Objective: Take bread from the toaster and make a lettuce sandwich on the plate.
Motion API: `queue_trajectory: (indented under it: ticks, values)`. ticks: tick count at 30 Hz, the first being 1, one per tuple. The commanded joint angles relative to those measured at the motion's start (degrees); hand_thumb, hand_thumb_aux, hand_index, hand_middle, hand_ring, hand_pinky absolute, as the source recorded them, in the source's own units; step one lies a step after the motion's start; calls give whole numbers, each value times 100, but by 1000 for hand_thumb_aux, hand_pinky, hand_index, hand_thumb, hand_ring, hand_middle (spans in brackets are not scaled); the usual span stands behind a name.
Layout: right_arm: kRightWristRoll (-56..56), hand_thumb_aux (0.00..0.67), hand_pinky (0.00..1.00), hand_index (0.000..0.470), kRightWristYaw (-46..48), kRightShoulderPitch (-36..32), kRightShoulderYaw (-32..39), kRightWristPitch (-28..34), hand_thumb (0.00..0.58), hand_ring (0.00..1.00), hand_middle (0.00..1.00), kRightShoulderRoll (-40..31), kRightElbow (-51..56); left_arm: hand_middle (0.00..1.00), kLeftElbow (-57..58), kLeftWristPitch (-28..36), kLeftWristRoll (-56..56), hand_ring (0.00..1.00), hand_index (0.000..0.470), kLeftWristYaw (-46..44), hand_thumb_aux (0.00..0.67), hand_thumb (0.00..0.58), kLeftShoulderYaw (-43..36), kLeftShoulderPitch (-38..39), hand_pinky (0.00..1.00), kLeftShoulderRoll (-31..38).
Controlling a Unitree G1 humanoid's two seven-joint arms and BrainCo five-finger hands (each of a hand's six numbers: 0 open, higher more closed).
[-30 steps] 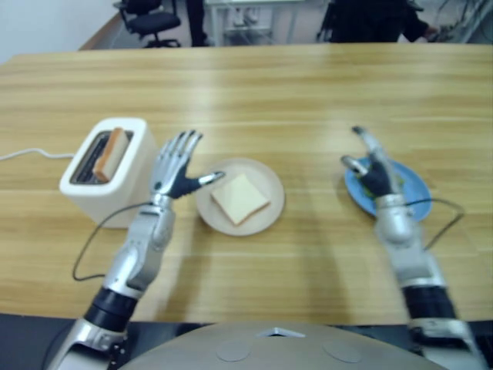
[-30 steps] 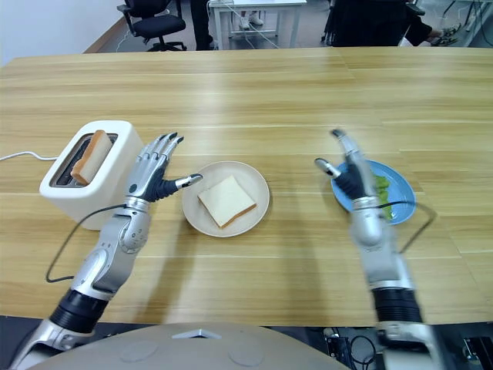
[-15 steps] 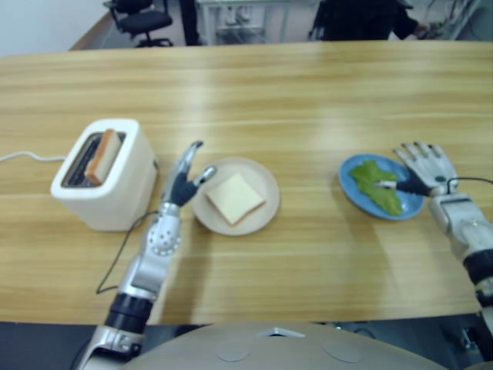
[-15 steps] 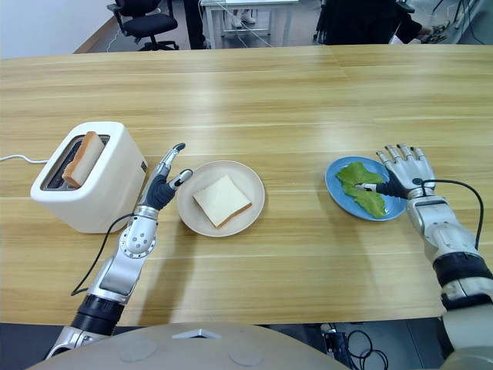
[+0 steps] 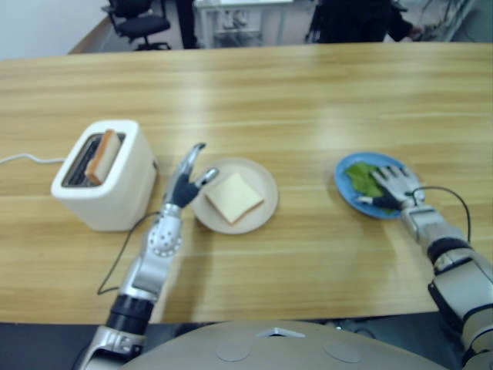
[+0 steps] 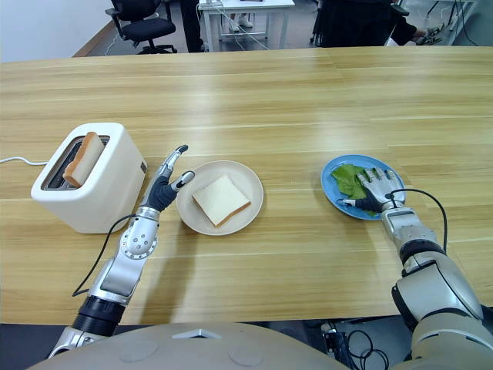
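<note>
One bread slice lies on the plate, awaiting filling; a second slice stands in the toaster. The right hand spreads unclenched fingers over the lettuce on its blue dish, probably to gather it. The left hand, straight-fingered and empty, flanks the plate.

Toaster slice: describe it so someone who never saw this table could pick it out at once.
On the wooden table, a white toaster stands at the left. A bread slice sticks up from its slot, on edge. The other slice lies flat on the beige plate beside it.
</note>
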Motion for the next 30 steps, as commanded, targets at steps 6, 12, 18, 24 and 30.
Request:
queue_trajectory:
  ticks: [6,12,18,24,30]
  values:
    - [234,670,0,460,114,136,317,-171,580,0,0,86,176,0,-113,93,75,0,0,-110,0,0,-58,132,0,-41]
    - [399,670,0,460,94,155,409,-225,580,0,0,59,123,0,-101,102,102,0,0,-132,0,0,-84,136,0,-59]
    - [507,670,0,460,64,182,429,-273,580,0,0,19,24,0,-98,95,86,0,0,-158,0,0,-82,155,0,-44]
    - [756,670,0,460,-89,271,222,-357,580,0,0,-209,-367,0,-90,85,87,0,0,-157,0,0,-61,169,0,-35]
    - [1108,670,1000,460,-180,725,-226,-270,580,1000,1000,-679,-1684,0,-87,51,63,0,0,-123,0,0,-25,181,0,-46]
